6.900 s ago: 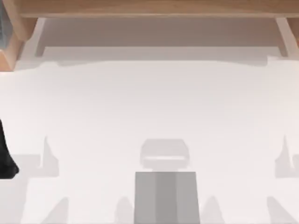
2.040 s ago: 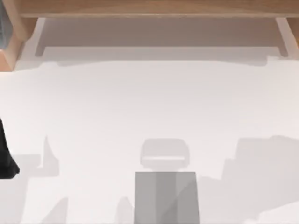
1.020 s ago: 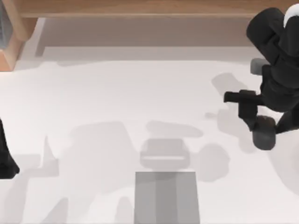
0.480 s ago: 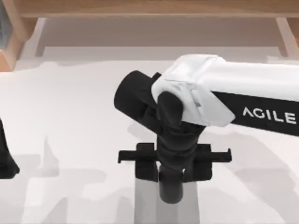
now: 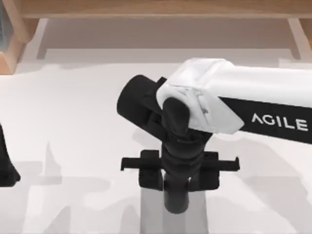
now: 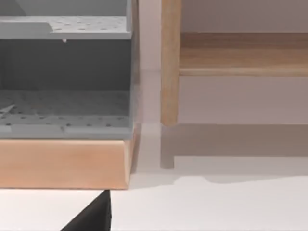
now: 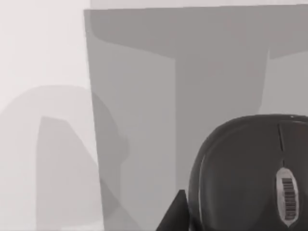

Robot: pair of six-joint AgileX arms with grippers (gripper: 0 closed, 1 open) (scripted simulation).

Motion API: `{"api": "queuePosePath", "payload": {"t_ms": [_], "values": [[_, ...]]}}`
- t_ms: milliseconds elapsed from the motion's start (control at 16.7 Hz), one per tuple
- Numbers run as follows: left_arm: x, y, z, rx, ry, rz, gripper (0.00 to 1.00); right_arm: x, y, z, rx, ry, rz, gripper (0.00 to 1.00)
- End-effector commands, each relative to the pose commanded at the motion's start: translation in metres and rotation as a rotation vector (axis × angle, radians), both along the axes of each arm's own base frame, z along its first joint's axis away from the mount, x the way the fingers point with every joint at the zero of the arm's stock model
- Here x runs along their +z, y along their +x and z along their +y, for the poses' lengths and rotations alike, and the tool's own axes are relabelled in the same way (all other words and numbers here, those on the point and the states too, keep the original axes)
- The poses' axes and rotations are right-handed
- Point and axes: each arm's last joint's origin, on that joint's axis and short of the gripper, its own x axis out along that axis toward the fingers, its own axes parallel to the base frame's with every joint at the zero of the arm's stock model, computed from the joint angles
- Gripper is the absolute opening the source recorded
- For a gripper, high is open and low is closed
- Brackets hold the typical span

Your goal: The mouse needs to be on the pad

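Barely a nudge since half a second back: from above, my right arm, white-shelled with black joints, has slid a touch toward the table's left and near edge, and its black two-finger right hand (image 5: 176,192) hangs over the flat grey rectangular pad (image 5: 148,214) at the near middle of the white tabletop (image 5: 87,107). Whether those fingers are wide or closed, I cannot tell from up here; the wrist covers them. My left arm sits parked at the far left edge, a dark sliver.

Over to the left wrist view: a grey perforated shelf unit (image 6: 65,77) on a pale wooden base, a wooden post beside it, white tabletop below. Nothing doing there.

Right wrist view now: the glossy dark grey computer mouse (image 7: 250,178), scroll wheel showing, sits just under the camera, with the grey pad spread beneath and beyond it. Held or resting, I cannot tell.

My read on handling: a light, rigid plastic shell, smooth and rounded, so prone to slip; best pinched across its two flanks near the middle.
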Motion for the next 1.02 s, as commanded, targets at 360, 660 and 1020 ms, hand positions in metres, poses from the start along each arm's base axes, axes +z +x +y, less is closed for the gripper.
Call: {"api": "queuePosePath", "payload": {"t_ms": [360, 660, 1020], "values": [[0.0, 0.0, 0.0, 0.0, 0.0, 0.0, 1.0, -0.01, 0.002, -0.005, -0.016, 0.041, 0.05, 0.0], [0.0, 0.0, 0.0, 0.0, 0.0, 0.0, 1.0, -0.024, 0.0, -0.004, -0.013, 0.053, 0.078, 0.0], [0.0, 0.0, 0.0, 0.0, 0.0, 0.0, 1.0, -0.037, -0.001, 0.004, 0.007, 0.018, 0.0, 0.0]]}}
